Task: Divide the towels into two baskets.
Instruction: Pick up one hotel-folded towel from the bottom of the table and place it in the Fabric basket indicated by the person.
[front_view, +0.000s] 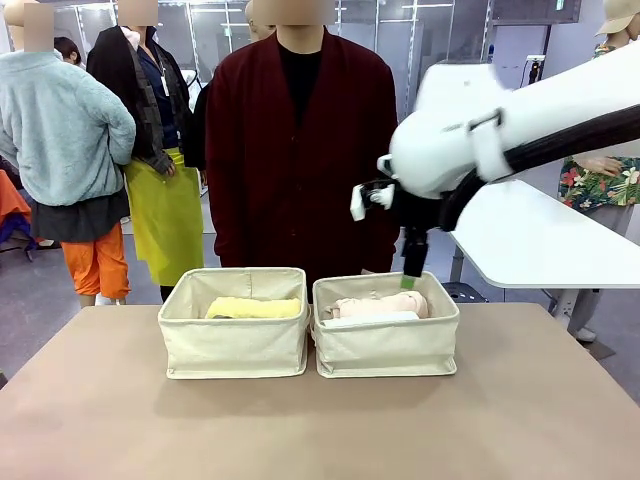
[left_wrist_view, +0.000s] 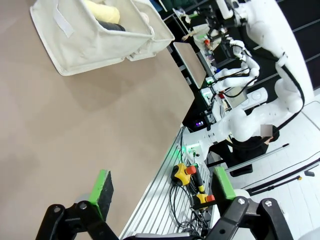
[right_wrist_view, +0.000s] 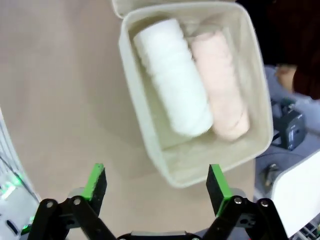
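Both baskets are cream canvas: the left basket (front_view: 234, 345) holds a pale yellow towel (front_view: 254, 308) with a dark grey towel (left_wrist_view: 111, 26) beside it, and the right basket (front_view: 385, 347) holds a white towel (right_wrist_view: 172, 75) and a pale pinkish cream towel (right_wrist_view: 220, 82). The bench (front_view: 320, 430) is plain matt beige-brown. The right arm (front_view: 520, 125) is glossy white, with black fingers (right_wrist_view: 95, 187) carrying bright green pads. The person (front_view: 300, 150) behind wears a dark maroon cardigan over black.
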